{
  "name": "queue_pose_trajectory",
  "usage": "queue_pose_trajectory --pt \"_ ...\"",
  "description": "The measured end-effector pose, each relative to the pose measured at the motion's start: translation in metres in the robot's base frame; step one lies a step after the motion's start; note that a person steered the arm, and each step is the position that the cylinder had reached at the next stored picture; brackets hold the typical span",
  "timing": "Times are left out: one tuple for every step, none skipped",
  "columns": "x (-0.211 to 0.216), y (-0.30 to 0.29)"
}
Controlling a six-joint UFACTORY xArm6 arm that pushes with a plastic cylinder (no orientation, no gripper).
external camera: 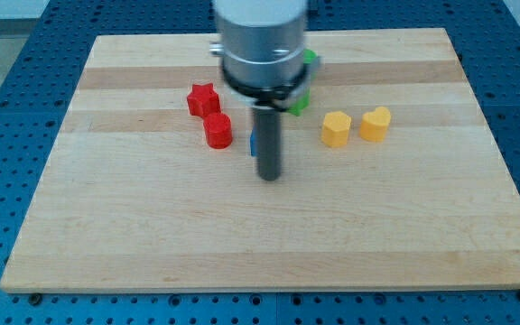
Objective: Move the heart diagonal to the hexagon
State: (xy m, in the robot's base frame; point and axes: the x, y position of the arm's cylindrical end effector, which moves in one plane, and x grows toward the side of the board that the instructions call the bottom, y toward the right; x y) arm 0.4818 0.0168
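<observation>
No hand shows, only a dark rod; my tip (269,177) rests on the desk (152,244) holding nothing, just below a blue block (254,143) half hidden behind the rod. The yellow heart (376,124) sits just right of the yellow hexagon (336,129), apart. A red star (203,98) and red block (218,131) lie left; green pieces (300,101) hide behind the arm. The pale wooden desk lies on blue perforated board (7,81).

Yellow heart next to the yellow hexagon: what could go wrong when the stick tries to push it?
1. The yellow heart sits almost touching the yellow hexagon, so a push might shove both.
2. My tip is left of the hexagon; going straight right could hit it first.
3. A blue block hides behind the rod and may get bumped.
</observation>
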Motion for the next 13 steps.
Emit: queue_pose_trajectory --pt "-0.003 0.074" --pt "-0.019 0.137" --pt "-0.037 0.143" --pt "-0.062 0.143" --pt "-0.083 0.143" --pt "-0.087 0.146" --pt "-0.075 0.162" --pt "-0.074 0.161" --pt "-0.074 0.151" --pt "-0.075 0.148" --pt "-0.074 0.134" --pt "-0.074 0.109" --pt "-0.074 0.097"
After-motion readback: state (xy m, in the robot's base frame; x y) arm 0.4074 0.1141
